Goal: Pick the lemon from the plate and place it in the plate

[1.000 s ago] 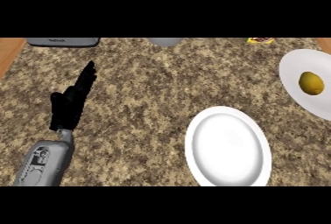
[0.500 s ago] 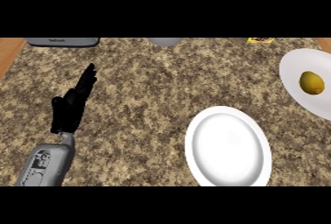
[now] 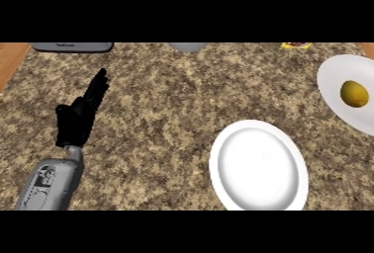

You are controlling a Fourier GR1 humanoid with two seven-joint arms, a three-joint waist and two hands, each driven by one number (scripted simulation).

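While lemon [image 3: 354,93] stays plated, left hand [image 3: 76,120] unmoved, fingers straight

Counter: I see a speckled brown-and-tan granite top [image 3: 168,113] filling my view.
Edges: wood strips at far left [image 3: 10,62] and far right (thin slivers).
Light: even, soft.

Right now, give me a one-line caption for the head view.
Left hand rests open on the counter; lemon sits on the far-right plate, near plate bare.
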